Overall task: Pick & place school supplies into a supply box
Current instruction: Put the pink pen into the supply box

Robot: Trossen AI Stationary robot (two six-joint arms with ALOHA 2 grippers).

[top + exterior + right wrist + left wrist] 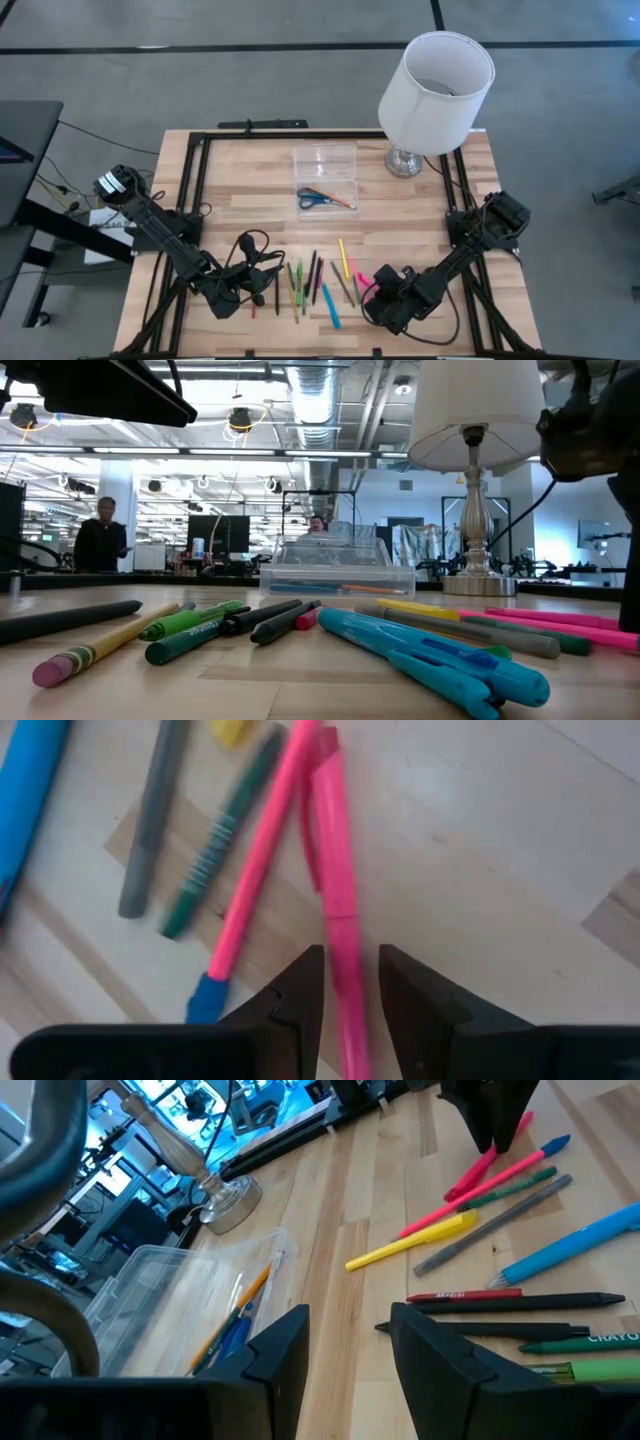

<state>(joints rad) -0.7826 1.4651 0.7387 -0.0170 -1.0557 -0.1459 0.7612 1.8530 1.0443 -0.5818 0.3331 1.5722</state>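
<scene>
Several pens, pencils and markers lie loose on the wooden table near its front edge. The clear supply box stands open farther back, with blue-handled scissors and a pencil in it. My right gripper points steeply down, open, over a pink marker that runs between its two fingers. A second pink pen with a blue end lies just beside it. My left gripper hovers open at the left end of the row, with nothing between its fingers. My right gripper comes from above, one finger on each long side of the pink marker's barrel, across it. The marker lies flat on the table. Whether the fingers touch it, I cannot tell.
A lamp with a white shade and a metal foot stands at the back right, close to the box. A black frame runs along the table's edges. Bare wood lies between the row of pens and the box.
</scene>
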